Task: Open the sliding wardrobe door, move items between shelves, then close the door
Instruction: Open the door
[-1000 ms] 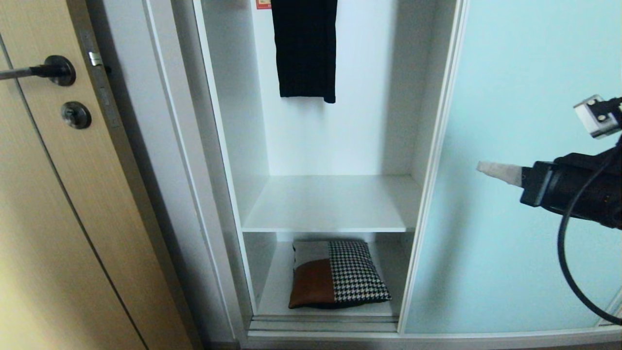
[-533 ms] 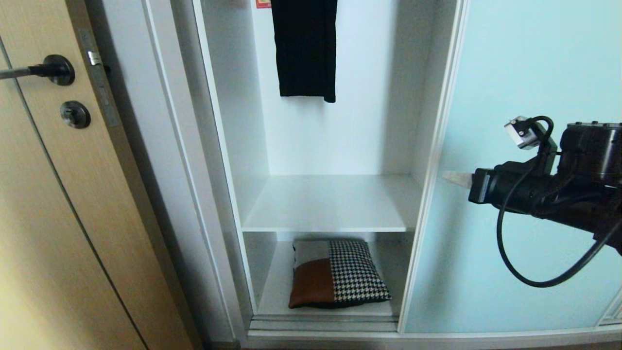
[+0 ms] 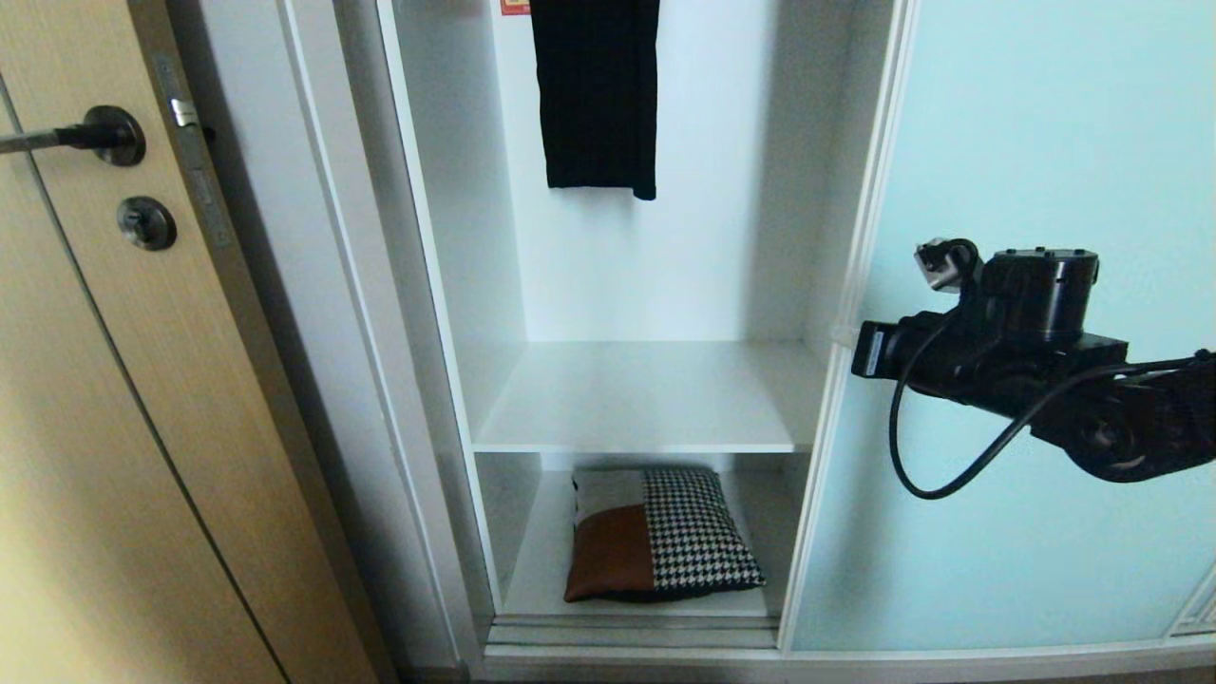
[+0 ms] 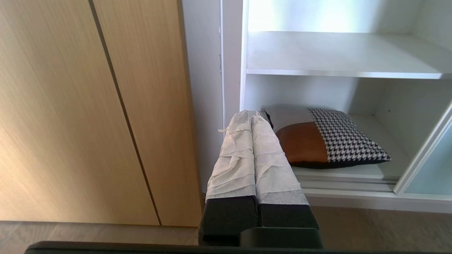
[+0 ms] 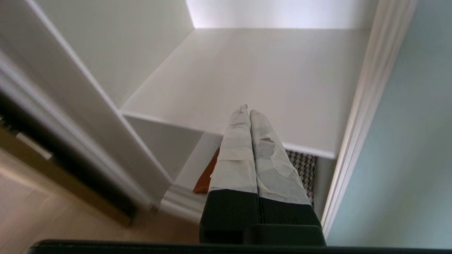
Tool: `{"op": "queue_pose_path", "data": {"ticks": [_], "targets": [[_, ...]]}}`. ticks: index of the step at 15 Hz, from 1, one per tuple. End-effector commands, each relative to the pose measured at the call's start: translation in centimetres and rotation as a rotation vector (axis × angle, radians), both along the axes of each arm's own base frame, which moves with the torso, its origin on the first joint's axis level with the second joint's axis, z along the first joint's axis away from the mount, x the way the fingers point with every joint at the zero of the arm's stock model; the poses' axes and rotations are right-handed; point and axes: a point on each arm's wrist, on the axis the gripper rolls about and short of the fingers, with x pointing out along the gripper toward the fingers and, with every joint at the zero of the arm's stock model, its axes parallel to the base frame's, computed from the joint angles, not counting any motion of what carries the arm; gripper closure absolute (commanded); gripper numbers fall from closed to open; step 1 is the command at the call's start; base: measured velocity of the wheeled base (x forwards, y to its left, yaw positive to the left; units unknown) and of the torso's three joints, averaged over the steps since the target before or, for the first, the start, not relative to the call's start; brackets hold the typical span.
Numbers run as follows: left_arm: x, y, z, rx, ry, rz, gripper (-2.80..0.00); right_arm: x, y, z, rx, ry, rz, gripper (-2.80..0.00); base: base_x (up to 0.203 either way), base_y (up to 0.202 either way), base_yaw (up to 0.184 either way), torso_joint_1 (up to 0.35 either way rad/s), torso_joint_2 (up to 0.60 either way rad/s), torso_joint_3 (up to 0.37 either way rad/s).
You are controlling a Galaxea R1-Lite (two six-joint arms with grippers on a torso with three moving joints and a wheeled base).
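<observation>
Patchwork fabric cushion [image 3: 660, 537], lying on the lower shelf [image 3: 541, 579], is looking soft and light (best pinched at an edge), while the right gripper [image 3: 840, 334], fingers pressed together empty, is hovering beside the sliding wardrobe door [image 3: 1026, 142].

Frosted glass sliding wardrobe door [image 3: 1026, 142], matt white shelves [image 3: 655, 394], woven-cloth cushion [image 3: 660, 548] (one smooth leathery patch), wood-grain door [image 3: 114, 456]

The right gripper [image 3: 842, 334] is tilted steeply downward, fingers pressed together; the left gripper [image 4: 252, 116] likewise.
</observation>
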Motion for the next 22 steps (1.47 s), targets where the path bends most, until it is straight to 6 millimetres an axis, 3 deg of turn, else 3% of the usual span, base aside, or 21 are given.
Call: {"op": "queue_pose_path", "data": {"ticks": [1, 8, 11, 22], "targets": [[0.0, 0.0, 0.0, 0.0, 0.002, 0.001, 0.0, 1.4, 0.3, -1.8, -0.004, 0.025, -0.001, 0.0, 0.0, 0.0, 0.0, 0.0, 0.0, 0.0], [0.0, 0.0, 0.0, 0.0, 0.003, 0.001, 0.0, 5.3, 0.9, -3.5, -0.013, 0.007, -0.085, 0.0, 0.0, 0.0, 0.0, 0.0, 0.0, 0.0], [0.0, 0.0, 0.0, -0.001, 0.003, 0.001, 0.0, 6.0, 0.5, -4.1, -0.017, 0.004, -0.128, 0.0, 0.0, 0.0, 0.0, 0.0, 0.0, 0.0], [0.0, 0.0, 0.0, 0.0, 0.003, 0.001, 0.0, 8.6, -5.4, -4.1, -0.015, -0.038, -0.267, 0.0, 0.0, 0.0, 0.0, 0.0, 0.0, 0.0]]}}
